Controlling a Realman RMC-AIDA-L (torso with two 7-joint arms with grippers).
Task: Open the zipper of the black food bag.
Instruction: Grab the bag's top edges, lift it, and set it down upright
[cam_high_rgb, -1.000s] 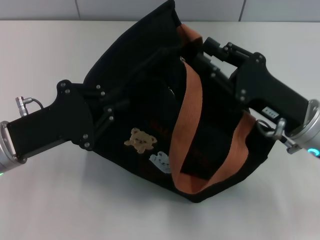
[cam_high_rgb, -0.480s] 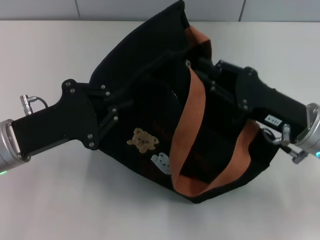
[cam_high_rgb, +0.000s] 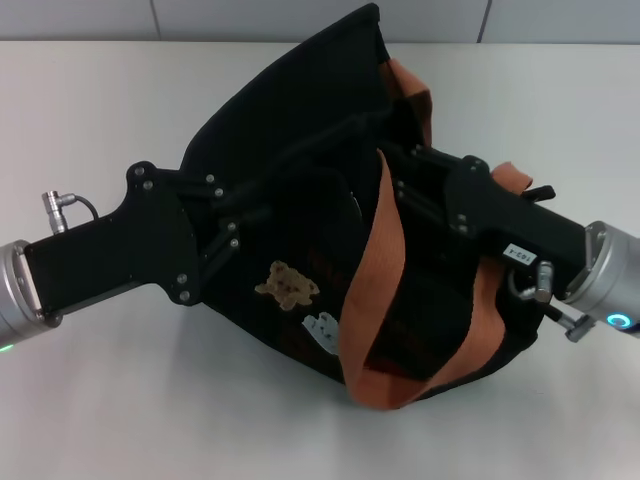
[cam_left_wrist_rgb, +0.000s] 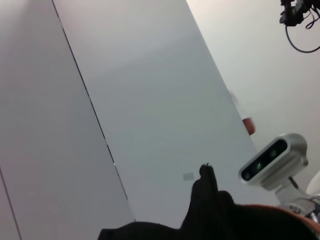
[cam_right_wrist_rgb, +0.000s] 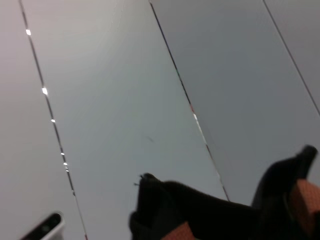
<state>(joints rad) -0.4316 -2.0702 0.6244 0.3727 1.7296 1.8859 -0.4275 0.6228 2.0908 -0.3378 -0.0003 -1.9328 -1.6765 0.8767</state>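
Observation:
The black food bag (cam_high_rgb: 280, 130) stands tilted in the middle of the white table, stretched between my two arms. Its orange-brown handles (cam_high_rgb: 385, 240) drape over the front, beside a tan bear patch (cam_high_rgb: 288, 285) and a pale grey patch (cam_high_rgb: 322, 328). My left gripper (cam_high_rgb: 250, 205) presses against the bag's left side. My right gripper (cam_high_rgb: 395, 170) reaches in at the bag's top by the handle. I cannot make out the zipper against the black fabric. Black bag fabric (cam_left_wrist_rgb: 210, 210) fills the left wrist view's edge. The right wrist view shows more fabric (cam_right_wrist_rgb: 200, 210) and a piece of handle (cam_right_wrist_rgb: 305, 200).
The white table (cam_high_rgb: 120, 400) stretches all round the bag, with a grey panelled wall (cam_high_rgb: 300, 18) behind. The left wrist view also shows wall panels and my white head camera (cam_left_wrist_rgb: 272, 160).
My right gripper has slid left and toward the front along the bag's top. The bag's upper corner has shifted right. The left arm has edged slightly right.

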